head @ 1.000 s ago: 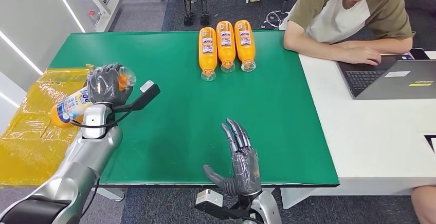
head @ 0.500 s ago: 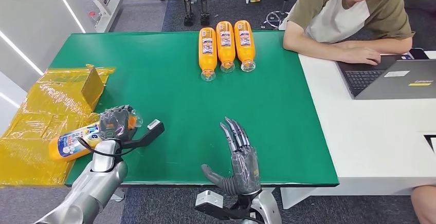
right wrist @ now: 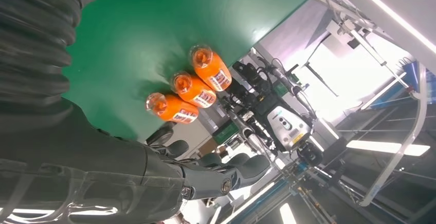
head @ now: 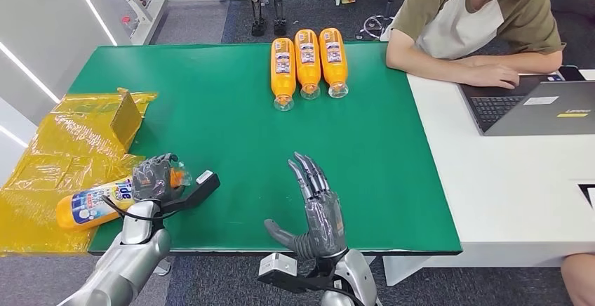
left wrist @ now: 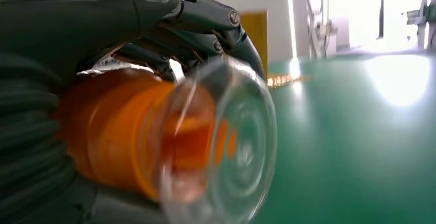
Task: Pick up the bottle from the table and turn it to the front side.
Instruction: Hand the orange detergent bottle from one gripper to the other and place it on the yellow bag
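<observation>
Four orange bottles in all: three lying side by side at the table's far edge (head: 283,71) (head: 308,61) (head: 334,60), one bottle (head: 95,203) in the left hand (head: 153,177); two robot hands, the right hand (head: 319,211) empty; one green table (head: 231,137); one laptop (head: 544,106); one person (head: 477,22); one yellow plastic sheet (head: 49,158).

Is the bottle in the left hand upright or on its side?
On its side. The bottle lies roughly level in the left hand, its clear cap toward the table and its other end over the yellow plastic sheet.

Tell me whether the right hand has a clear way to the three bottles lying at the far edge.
Probably yes: the right hand is open, and only bare green table lies between it and the three bottles. Reach itself is uncertain.
</observation>
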